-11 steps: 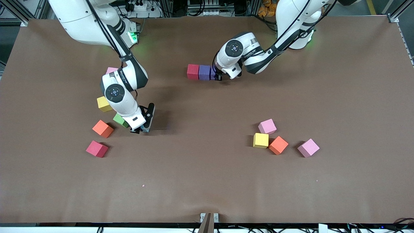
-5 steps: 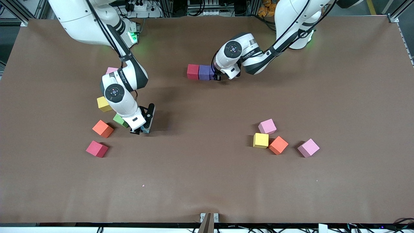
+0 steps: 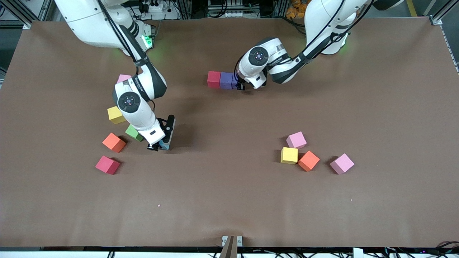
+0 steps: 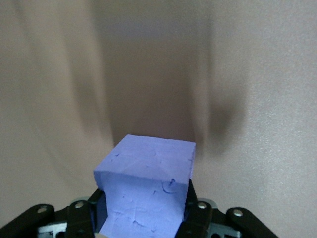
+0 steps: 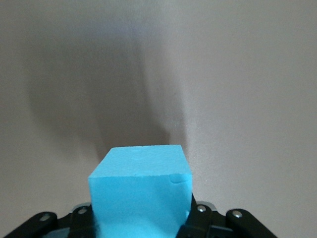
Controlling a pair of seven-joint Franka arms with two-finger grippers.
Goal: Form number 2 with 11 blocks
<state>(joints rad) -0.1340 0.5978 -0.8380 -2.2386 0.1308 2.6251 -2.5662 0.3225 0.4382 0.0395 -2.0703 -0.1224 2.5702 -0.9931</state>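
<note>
I am barely starting the digit: a red block (image 3: 213, 79) and purple block (image 3: 226, 80) are sitting side by side on the counter (image 3: 229, 200). My left tool (image 3: 239, 85) is clamping a second purple block (image 4: 146, 191) beside them; my right tool (image 3: 160, 145) is gripping the blue block (image 5: 141, 191). Nine loose blocks are waiting.
</note>
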